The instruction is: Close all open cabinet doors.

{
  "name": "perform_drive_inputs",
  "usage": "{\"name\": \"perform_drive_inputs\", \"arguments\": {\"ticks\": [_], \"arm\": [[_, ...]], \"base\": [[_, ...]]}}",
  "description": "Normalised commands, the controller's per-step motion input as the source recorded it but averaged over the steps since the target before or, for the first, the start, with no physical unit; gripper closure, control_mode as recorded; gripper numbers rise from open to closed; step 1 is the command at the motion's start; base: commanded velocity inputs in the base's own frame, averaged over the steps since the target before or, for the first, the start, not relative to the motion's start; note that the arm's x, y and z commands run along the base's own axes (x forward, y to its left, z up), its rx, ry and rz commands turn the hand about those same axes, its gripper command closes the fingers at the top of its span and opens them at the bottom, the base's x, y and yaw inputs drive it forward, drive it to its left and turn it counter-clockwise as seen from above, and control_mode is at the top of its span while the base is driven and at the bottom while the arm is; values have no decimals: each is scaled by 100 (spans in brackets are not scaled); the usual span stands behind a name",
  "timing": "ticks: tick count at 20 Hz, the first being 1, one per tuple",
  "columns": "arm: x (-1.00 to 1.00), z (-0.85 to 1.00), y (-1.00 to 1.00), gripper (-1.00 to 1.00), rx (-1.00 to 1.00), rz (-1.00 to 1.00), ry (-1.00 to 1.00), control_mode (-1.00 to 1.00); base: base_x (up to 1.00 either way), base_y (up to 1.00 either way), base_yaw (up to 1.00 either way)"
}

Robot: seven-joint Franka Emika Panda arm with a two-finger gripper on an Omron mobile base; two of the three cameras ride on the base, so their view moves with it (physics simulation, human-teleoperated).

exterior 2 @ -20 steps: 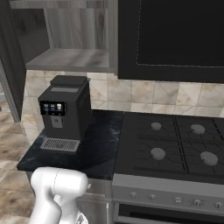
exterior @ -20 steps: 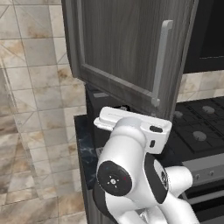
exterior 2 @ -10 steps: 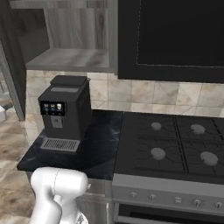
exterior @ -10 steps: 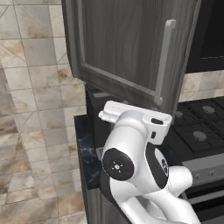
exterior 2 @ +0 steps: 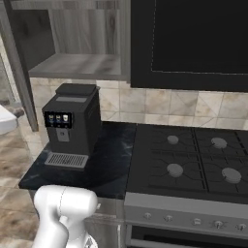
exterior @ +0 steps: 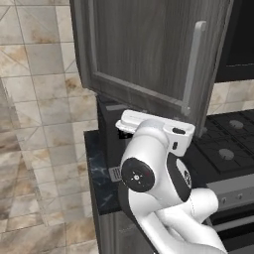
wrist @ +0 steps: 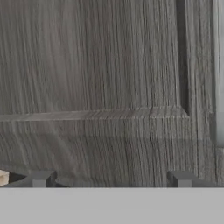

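Observation:
A cabinet door (exterior: 144, 49), dark grey-brown wood grain with a long silver bar handle (exterior: 192, 67), stands swung out from the upper cabinet, above the counter's left end. In the right base view its edge (exterior 2: 14, 68) hangs left of the open cabinet shelf (exterior 2: 77, 65). My hand (exterior: 156, 128) sits just under the door's lower edge. The hand view has the door panel (wrist: 96, 70) very close, with its recessed frame and the handle (wrist: 218, 74) at the right. My gripper (wrist: 111, 179) is open, fingertips (wrist: 41, 178) wide apart against the panel, nothing between them.
A black coffee machine (exterior 2: 72, 126) stands on the dark counter (exterior 2: 111, 164) under the open cabinet. To its right are the stove (exterior 2: 193, 164) and, above it, the black microwave (exterior 2: 193, 43). Tiled wall and floor (exterior: 34, 124) lie left of the counter.
My arm has risen and pushed forward under the door. The door and its handle have shifted slightly right in the left base view. A white part of my hand appeared at the right base view's left edge.

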Motion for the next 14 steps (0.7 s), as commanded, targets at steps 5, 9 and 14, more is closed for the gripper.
{"name": "perform_drive_inputs", "arguments": {"ticks": [5,9,14], "arm": [[29,0,-30,-100,0,0,-1,-100],[33,0,-40,-100,0,0,-2,-100],[31,-1,-39,-100,0,0,-3,-100]], "base": [[0,0,0],[0,0,0],[0,0,0]]}}
